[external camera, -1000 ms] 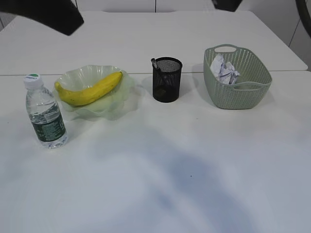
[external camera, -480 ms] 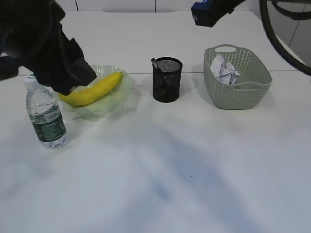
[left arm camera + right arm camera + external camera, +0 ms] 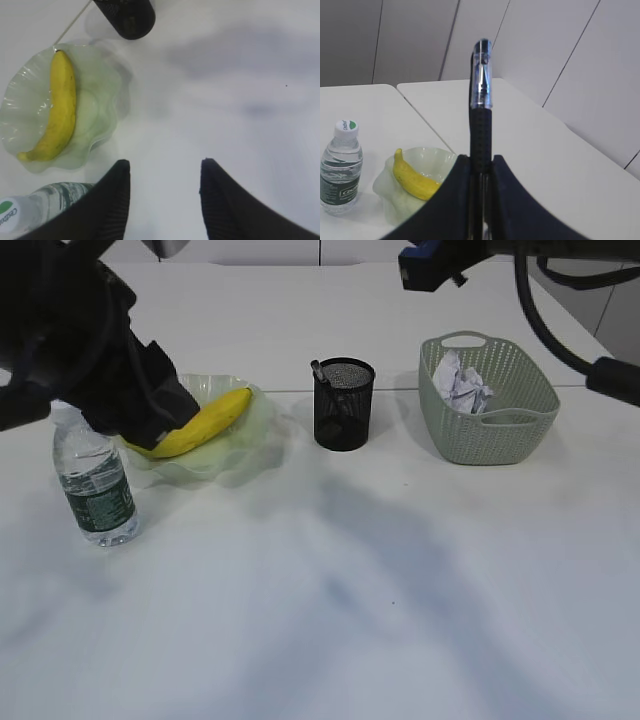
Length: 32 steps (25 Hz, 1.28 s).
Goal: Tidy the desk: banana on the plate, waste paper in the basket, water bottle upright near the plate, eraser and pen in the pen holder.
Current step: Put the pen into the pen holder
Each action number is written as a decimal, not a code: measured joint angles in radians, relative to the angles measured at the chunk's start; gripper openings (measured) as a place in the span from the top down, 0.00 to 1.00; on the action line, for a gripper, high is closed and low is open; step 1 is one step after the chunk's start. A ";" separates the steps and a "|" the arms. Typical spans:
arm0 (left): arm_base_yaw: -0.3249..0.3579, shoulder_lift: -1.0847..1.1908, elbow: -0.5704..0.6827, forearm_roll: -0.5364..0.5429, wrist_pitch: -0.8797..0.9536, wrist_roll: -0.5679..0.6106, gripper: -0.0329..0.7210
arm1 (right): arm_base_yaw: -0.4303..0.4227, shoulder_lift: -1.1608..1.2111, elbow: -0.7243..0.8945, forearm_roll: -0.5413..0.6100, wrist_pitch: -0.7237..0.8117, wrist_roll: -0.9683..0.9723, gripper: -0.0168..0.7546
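Observation:
The banana lies in the pale green plate. Left of the plate the water bottle stands upright. Crumpled waste paper sits in the green basket. A thin dark stick leans out of the black mesh pen holder. My left arm hangs over the plate's left side and the bottle. In the left wrist view my left gripper is open and empty above bare table, the bottle just beside it. My right gripper is shut on a pen, held high. The eraser is hidden.
A seam between two white tabletops runs behind the plate, holder and basket. The right arm reaches in along the top edge above the basket. White wall panels stand behind the far table.
My left arm has come down from the top left corner and now covers the plate's left edge and the bottle's cap. The right arm has come further into view at the top.

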 joint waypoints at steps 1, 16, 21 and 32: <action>0.007 0.000 0.000 0.000 0.000 -0.004 0.52 | 0.000 0.019 -0.007 0.000 0.004 0.002 0.91; 0.063 0.000 0.000 0.002 0.000 -0.008 0.53 | -0.111 0.286 -0.200 -0.005 0.162 0.085 0.91; 0.065 0.000 0.000 0.002 0.000 -0.008 0.53 | -0.171 0.366 -0.247 -0.011 0.263 0.114 0.91; 0.065 0.062 0.000 0.002 0.012 -0.008 0.53 | -0.203 0.547 -0.423 -0.018 0.404 0.129 0.91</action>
